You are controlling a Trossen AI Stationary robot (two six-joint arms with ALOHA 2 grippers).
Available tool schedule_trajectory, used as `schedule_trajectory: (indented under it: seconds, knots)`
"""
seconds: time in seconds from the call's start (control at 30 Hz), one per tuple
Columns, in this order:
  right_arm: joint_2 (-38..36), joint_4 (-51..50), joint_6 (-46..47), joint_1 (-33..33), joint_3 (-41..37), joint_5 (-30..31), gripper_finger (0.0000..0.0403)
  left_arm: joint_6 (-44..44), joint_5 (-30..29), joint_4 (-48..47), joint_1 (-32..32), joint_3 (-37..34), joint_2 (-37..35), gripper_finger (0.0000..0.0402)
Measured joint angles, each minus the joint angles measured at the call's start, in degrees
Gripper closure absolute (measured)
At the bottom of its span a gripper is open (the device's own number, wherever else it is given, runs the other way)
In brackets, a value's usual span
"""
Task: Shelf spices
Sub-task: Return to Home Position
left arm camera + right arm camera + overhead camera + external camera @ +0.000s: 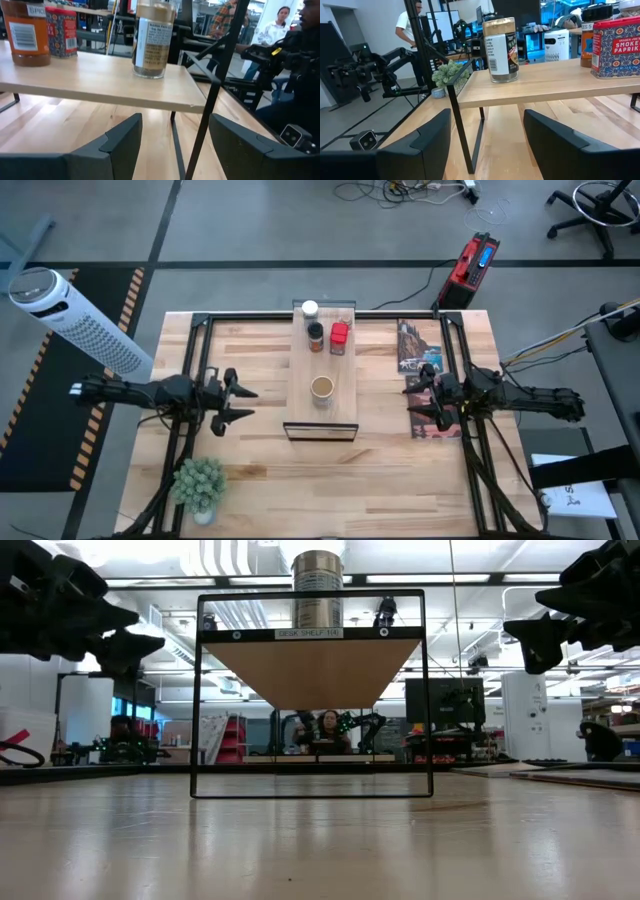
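Observation:
The shelf (322,370), a pale board on a thin black frame, stands in the middle of the table. Four spices stand on their bases on it: a white-capped jar (309,309), a dark-lidded jar (316,333) and a red tin (339,337) at the far end, and a wider tan-topped jar (322,387) nearer. My left gripper (245,404) is left of the shelf, level and open, pointing at it. My right gripper (412,398) is right of the shelf, also level and open. Each wrist view shows the tan-topped jar (152,40) (501,50) beyond empty fingers.
Two flat printed cards lie under my right arm at the table's right. A small potted plant (200,485) stands at the near left. A white perforated cylinder (75,320) lies off the far left corner. People show in the room beyond.

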Motion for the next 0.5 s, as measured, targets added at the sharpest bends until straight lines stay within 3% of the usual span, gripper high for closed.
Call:
schedule_trajectory:
  seconds: [0.5]
  knots:
    - [0.0,0.0,0.0,0.0,0.0,0.0,0.0155,0.0,0.0,0.0,0.0,0.0,5.5,0.0182]
